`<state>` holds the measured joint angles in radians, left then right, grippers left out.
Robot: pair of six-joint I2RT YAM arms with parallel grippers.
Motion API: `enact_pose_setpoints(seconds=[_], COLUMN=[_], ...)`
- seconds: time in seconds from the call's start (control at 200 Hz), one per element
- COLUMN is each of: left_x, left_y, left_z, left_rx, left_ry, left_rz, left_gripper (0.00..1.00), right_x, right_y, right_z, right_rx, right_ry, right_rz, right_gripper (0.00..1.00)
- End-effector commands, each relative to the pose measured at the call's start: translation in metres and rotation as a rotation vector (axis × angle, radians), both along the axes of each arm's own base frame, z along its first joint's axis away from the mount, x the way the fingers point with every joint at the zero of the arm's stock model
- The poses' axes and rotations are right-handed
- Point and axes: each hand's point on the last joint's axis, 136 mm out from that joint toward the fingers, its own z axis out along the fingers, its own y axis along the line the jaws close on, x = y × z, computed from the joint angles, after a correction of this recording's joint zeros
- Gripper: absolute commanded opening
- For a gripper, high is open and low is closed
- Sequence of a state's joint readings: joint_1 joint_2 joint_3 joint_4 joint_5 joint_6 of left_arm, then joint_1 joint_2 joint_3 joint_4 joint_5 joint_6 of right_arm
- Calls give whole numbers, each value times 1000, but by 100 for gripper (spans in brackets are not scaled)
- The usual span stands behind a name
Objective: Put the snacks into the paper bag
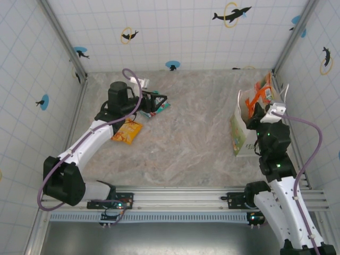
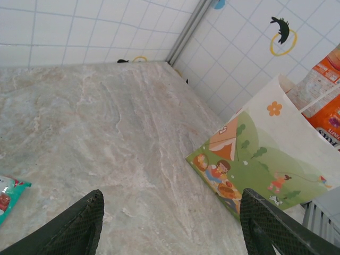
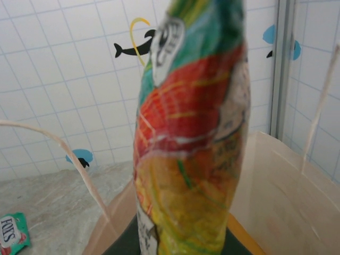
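Currently right gripper (image 1: 258, 111) clamps a red-yellow-green snack packet (image 3: 191, 133) over the paper bag (image 1: 240, 133) mouth; likely next: lower, release. Left gripper (image 2: 170, 223) jaws apart, well away from the bag.

In your right wrist view the striped packet (image 3: 191, 133) is a close blur, cut off top and bottom, its print unreadable. In your left wrist view the teal packet (image 2: 10, 196) is clipped by the left edge and the paper bag (image 2: 265, 154) by the right; from above, the left hand (image 1: 161, 101) covers part of that teal packet.
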<state>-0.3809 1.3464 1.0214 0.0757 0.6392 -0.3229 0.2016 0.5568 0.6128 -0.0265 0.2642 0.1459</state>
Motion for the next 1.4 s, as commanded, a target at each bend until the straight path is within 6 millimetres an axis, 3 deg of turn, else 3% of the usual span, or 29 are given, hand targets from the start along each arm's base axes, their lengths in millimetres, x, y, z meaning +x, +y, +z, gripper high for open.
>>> enact_pose_setpoints(seconds=[0.0,0.17,0.345,0.5,0.716,0.876,1.041,1.246,1.281,1.396], left_x=[0,1,2,6,18,30,33,20,11,-6], left_y=[-5,-5,-5,-5,9,47,104,171,180,206], left_z=[-7,-10,-12,-18,-27,-43,-66,-94,-108,-127], left_rx=[-3,5,5,25,95,77,27,-26,-43,-123], left_ry=[25,54,87,136,218,353,494,606,660,758], left_rz=[-13,-8,0,12,79,189,345,540,577,665], left_gripper=[68,68,69,69,69,69,68,68,68,68], right_x=[-5,-10,-13,-15,-8,3,14,21,21,17], right_y=[-4,-3,2,16,57,94,138,204,216,256], right_z=[9,22,38,57,87,103,96,75,72,56], right_rx=[4,-1,-4,3,48,111,92,8,1,-34], right_ry=[-31,-35,-34,-34,-6,24,74,144,154,185], right_rz=[-13,-4,33,113,339,530,646,755,775,839], right_gripper=[27,45,55,56,54,54,54,55,55,55])
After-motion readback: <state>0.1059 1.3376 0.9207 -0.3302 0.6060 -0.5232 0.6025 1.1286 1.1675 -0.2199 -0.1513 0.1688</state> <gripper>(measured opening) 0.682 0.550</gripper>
